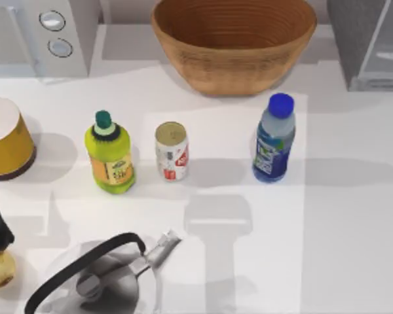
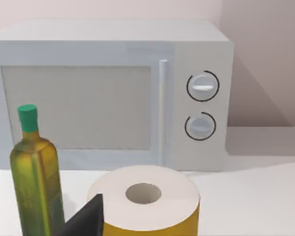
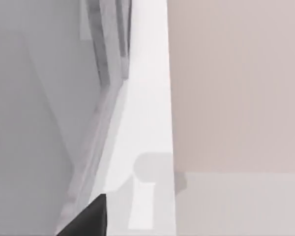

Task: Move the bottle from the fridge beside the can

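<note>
Top view: your bottle (image 1: pixel 274 139) is still in the closed fridge; the one well right of the can (image 1: pixel 171 151) is another. Both hands look empty.

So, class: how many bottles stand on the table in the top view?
2: the yellow-green bottle left of the can, the bottle right of it. Others may be hidden.

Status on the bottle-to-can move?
Not done: the fridge is still shut and the bottle has yet to be taken out. In hand: nothing grips it. Left: opening the fridge, taking the bottle out and setting it beside the can.
</note>
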